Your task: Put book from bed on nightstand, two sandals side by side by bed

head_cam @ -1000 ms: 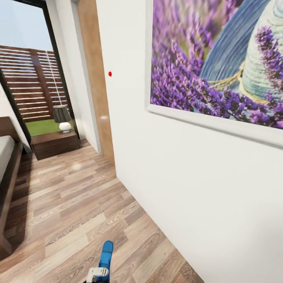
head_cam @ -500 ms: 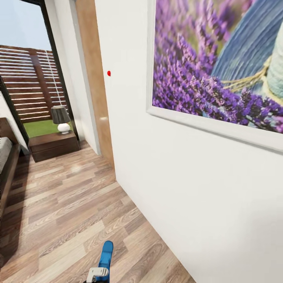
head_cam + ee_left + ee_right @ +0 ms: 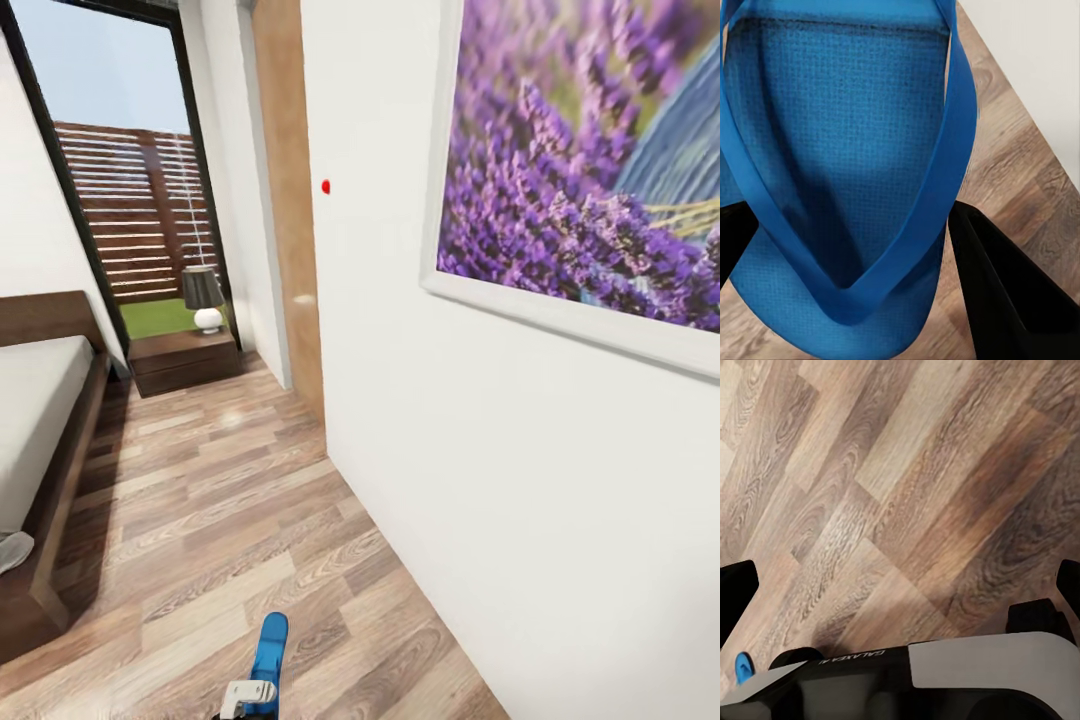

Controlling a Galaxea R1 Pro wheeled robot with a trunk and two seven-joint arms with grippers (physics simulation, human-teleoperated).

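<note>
The left pincer (image 3: 859,247) is clamped on a blue sandal (image 3: 840,150): its two black fingers (image 3: 1001,292) press the sole from either side, with the strap's V pointing back toward the pincer. From the head camera the same sandal (image 3: 268,650) sticks up and forward from the pincer's white tip (image 3: 247,693), held above the wood floor (image 3: 220,520). The right pincer (image 3: 904,585) hangs over bare floor planks with its dark fingertips (image 3: 735,592) far apart (nothing between them), and a bit of blue (image 3: 743,667) peeks past its body. Ahead of the left pincer and off to its left lies the bed (image 3: 45,420), dark frame and pale mattress, with something pale grey (image 3: 12,550) at its near corner, too cut off to tell. Farther ahead, beside the bed's head, stands a nightstand (image 3: 185,360) carrying a small lamp (image 3: 205,298), by the glass door. A white wall with a framed lavender picture (image 3: 590,190) runs along the right.
</note>
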